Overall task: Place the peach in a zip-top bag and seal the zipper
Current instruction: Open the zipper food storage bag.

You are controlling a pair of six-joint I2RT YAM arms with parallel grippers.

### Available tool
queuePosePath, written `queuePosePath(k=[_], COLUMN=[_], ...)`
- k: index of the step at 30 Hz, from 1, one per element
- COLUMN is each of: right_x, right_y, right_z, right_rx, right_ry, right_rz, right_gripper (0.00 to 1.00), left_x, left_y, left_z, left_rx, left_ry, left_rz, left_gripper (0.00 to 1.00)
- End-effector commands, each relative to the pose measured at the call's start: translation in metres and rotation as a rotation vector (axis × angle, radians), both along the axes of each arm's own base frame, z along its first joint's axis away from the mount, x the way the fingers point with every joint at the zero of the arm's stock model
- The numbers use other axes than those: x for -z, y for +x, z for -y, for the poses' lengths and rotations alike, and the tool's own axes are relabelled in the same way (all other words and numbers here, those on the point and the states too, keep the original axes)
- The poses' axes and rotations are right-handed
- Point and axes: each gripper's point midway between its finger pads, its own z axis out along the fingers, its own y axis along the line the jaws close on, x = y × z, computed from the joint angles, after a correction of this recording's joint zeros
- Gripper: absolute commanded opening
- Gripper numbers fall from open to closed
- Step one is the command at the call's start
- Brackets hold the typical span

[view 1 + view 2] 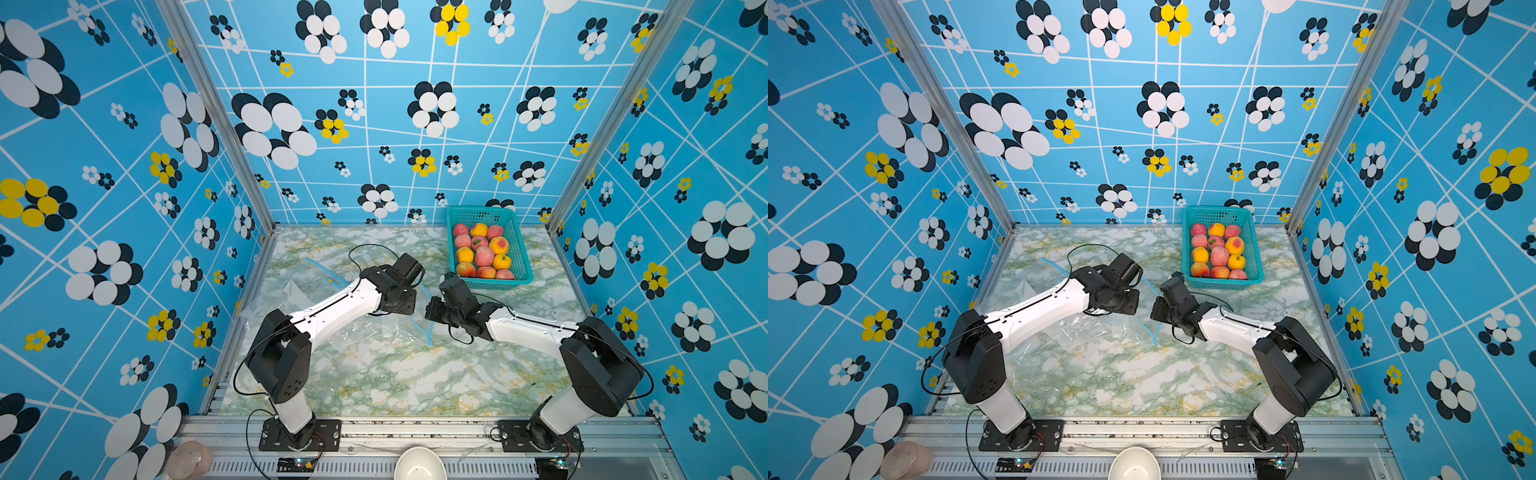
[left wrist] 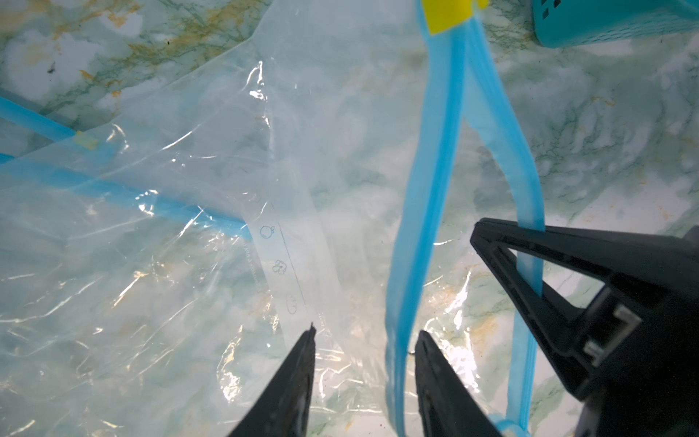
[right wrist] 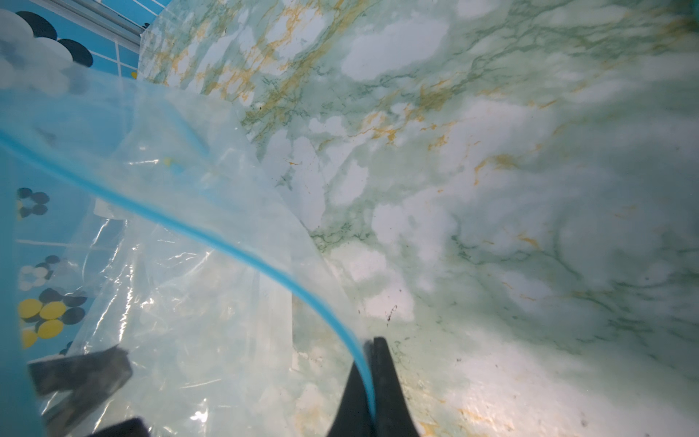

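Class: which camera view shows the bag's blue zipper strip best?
The left wrist view: both lips of the zipper strip run close-up, parted. The right wrist view shows one curved lip entering the right tool; both top views show short pieces.

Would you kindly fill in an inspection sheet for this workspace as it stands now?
Surface: marble-patterned table, a few dark specks.
Job's things: peaches all in the teal basket at the back; zip-top bag mid-table, empty, its blue zipper open.
Clutter: second bag by the left arm; white bowl and pinkish round object at the front rail.
Grippers: left gripper open, one zipper strip between its fingers; right gripper shut on the other strip.
Cables: black cable loops over the table by the left wrist.
Surroundings: blue flower-patterned walls on three sides.
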Motion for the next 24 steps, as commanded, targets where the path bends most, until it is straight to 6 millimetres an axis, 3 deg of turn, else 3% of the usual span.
queuePosePath(k=[1,4,6,19,24], right_x=[0.0,0.002,0.006,0.053,0.051], right_y=[-0.001,-0.001,-0.002,-0.014,-0.017], right_z=[0.003,0.006,0.008,0.043,0.046], right_rx=[0.025,0.032,0.035,0.076,0.066], right_ry=[-0.006,-0.016,-0.025,-0.148,-0.158], right_rz=[0.0,-0.002,-0.007,-0.085,-0.085], right_gripper=[0.02,0.02,0.03,0.15,0.19], left_x=[0.011,0.007,0.001,-0.048,-0.046], left_y=[-0.005,-0.006,-0.007,-0.014,-0.014], left_z=[-0.007,-0.01,-0.014,-0.006,-0.003], left_rx=[-0.013,-0.022,-0.024,0.052,0.062], left_ry=[0.039,0.041,0.045,-0.013,-0.015], left_rz=[-0.008,0.007,0.02,0.095,0.094], left_gripper=[0.26,0.06,0.0,0.0,0.0])
